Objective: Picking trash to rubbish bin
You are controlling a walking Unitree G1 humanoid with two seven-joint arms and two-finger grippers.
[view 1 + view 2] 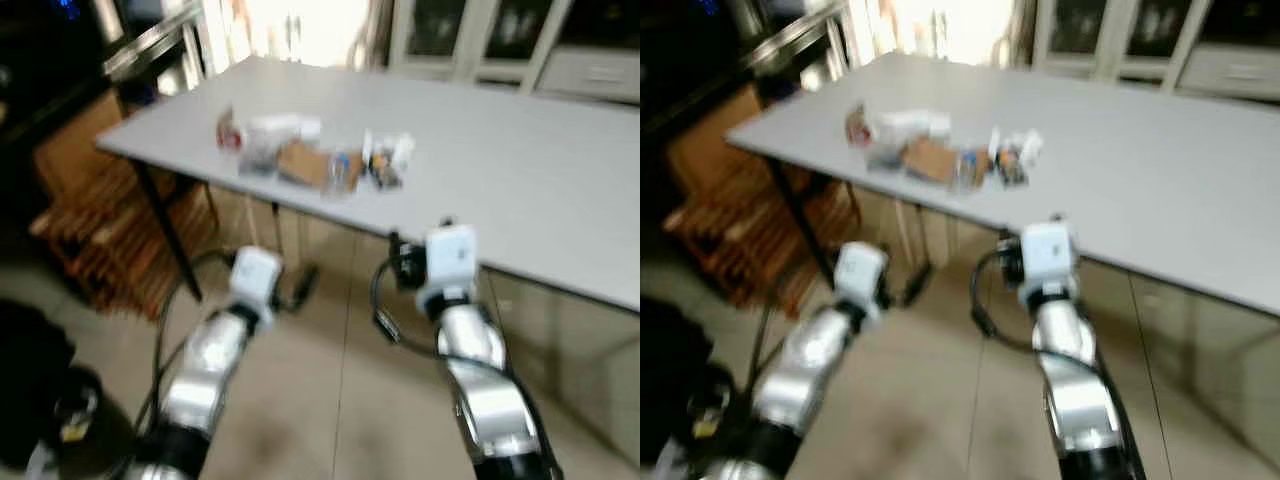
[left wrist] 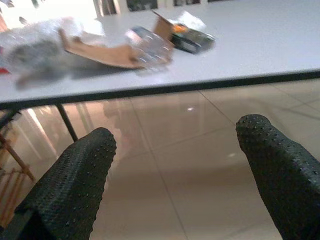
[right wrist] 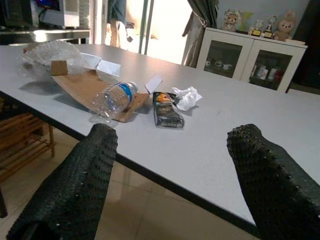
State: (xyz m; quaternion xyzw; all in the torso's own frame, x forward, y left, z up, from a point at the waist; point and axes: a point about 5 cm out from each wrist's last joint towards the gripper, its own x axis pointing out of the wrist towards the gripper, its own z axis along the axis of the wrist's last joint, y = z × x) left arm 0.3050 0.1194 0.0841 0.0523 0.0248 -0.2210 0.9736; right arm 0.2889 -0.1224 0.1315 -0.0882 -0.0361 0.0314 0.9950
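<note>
Fingers (image 3: 75,190) of the right gripper (image 3: 170,185) are standing wide apart and holding nothing, and they are pointing at the edge of a big grey table (image 3: 235,145). The left gripper (image 2: 175,190) is spreading wide too, with nothing between its black fingers (image 2: 70,190), and it is hanging lower, in front of the table's edge, over the shiny tan floor tiles (image 2: 170,150). Both silver arms are reaching out toward the table, the left arm (image 1: 215,360) on the left and the right arm (image 1: 480,380) on the right. The trash is lying on the table top, near the front edge, well apart from both grippers. A clear plastic water bottle (image 3: 114,98) with a blue label is lying on its side on a flat piece of brown cardboard (image 3: 82,86). Just beside the bottle a dark snack wrapper (image 3: 166,110) is lying flat, and a crumpled white tissue (image 3: 186,96) is touching its far end. A heap of clear bubble wrap (image 3: 47,52) is sitting at the other end of the cardboard. Behind the table a white cabinet (image 3: 252,60) with glass doors is standing, and small stuffed toys (image 3: 287,25) are sitting on top of it. Far back, a person (image 3: 118,22) is standing by a bright doorway. Under the table's left end some wooden crates (image 1: 120,235) are resting on the floor. The head pictures are looking blurry.
</note>
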